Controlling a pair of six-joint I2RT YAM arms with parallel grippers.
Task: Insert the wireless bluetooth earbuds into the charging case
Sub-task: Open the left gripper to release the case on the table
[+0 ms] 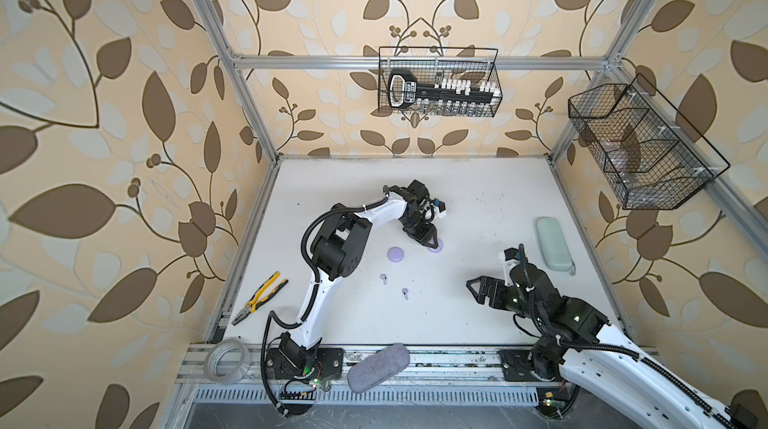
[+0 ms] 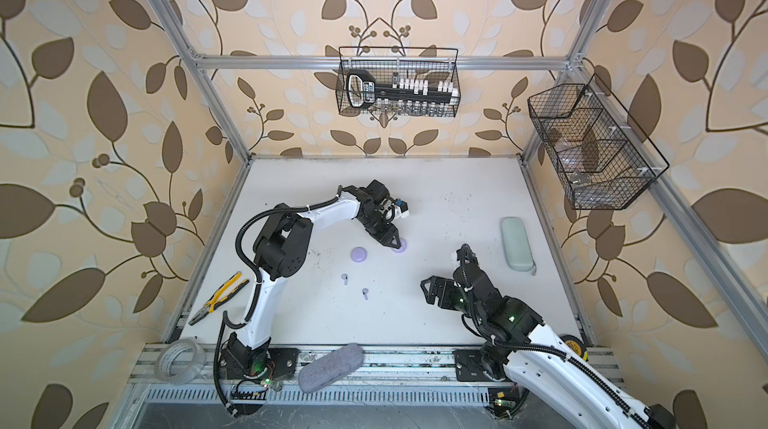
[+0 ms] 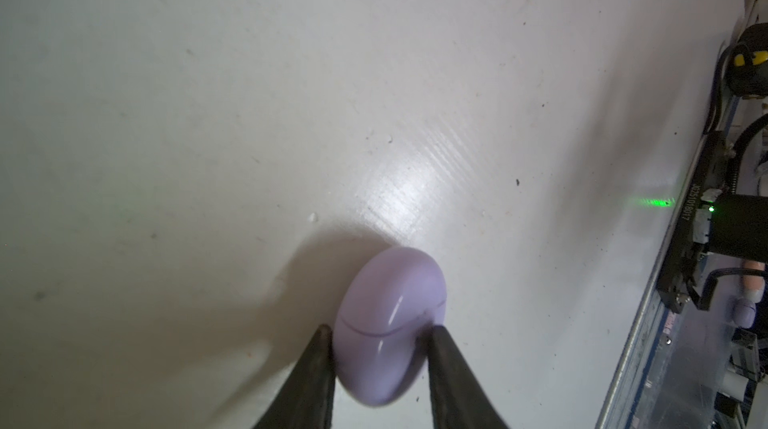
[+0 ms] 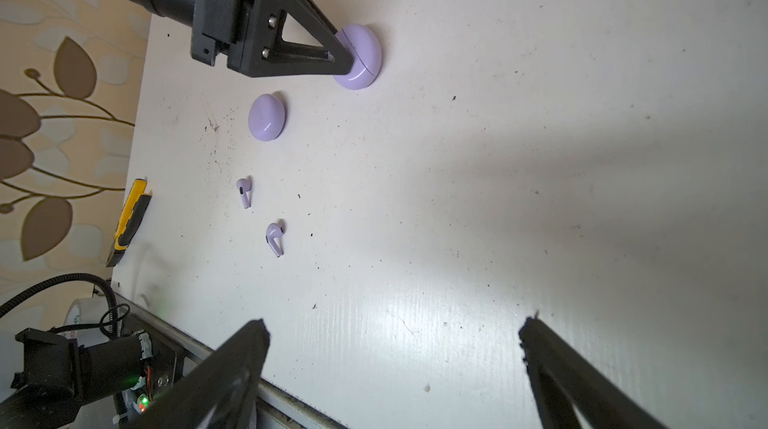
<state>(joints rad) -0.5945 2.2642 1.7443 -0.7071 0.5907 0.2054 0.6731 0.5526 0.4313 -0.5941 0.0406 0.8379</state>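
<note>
Two lavender earbuds (image 1: 382, 278) (image 1: 404, 292) lie loose on the white table; the right wrist view also shows these earbuds (image 4: 244, 190) (image 4: 275, 236). One round lavender charging case (image 1: 395, 254) lies flat and closed beside them. A second charging case (image 3: 390, 323) stands tilted on its edge, closed, between the fingers of my left gripper (image 3: 378, 329). One finger touches it and a thin dark gap shows at the other, so the jaws stand slightly apart around it. My right gripper (image 4: 392, 327) hovers wide open and empty over bare table at the right front.
Yellow-handled pliers (image 1: 259, 296) lie at the table's left edge, with a tape roll (image 1: 227, 360) and a grey pouch (image 1: 378, 366) on the front rail. A pale green case (image 1: 555, 244) lies at the right. Wire baskets (image 1: 440, 82) (image 1: 640, 148) hang on the walls.
</note>
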